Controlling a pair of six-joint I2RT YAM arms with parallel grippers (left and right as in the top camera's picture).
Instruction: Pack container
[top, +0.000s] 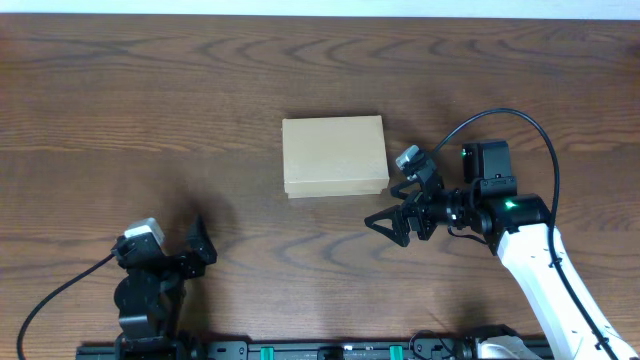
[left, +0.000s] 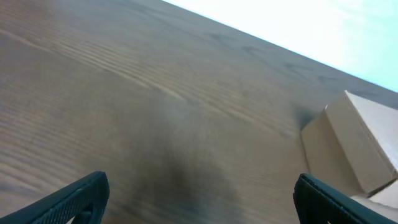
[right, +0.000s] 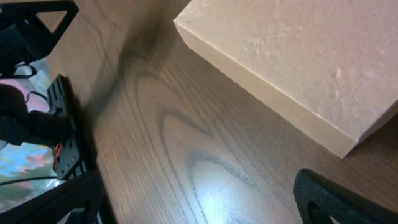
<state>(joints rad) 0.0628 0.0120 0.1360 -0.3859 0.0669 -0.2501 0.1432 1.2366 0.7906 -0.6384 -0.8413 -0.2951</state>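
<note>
The container (top: 334, 156) is a plain brown cardboard box, lid shut, lying flat in the middle of the table. It shows at the right edge of the left wrist view (left: 357, 146) and at the top of the right wrist view (right: 298, 62). My right gripper (top: 392, 213) is open and empty, just off the box's front right corner; its jaws (right: 199, 205) hang over bare wood. My left gripper (top: 196, 245) is open and empty at the front left, far from the box; its jaws (left: 199, 199) are spread wide over bare wood.
The table is dark wood (top: 150, 120). A black rail (top: 300, 350) runs along the front edge. The left arm's base shows at the left of the right wrist view (right: 31, 118). No tape rolls or other items are in view.
</note>
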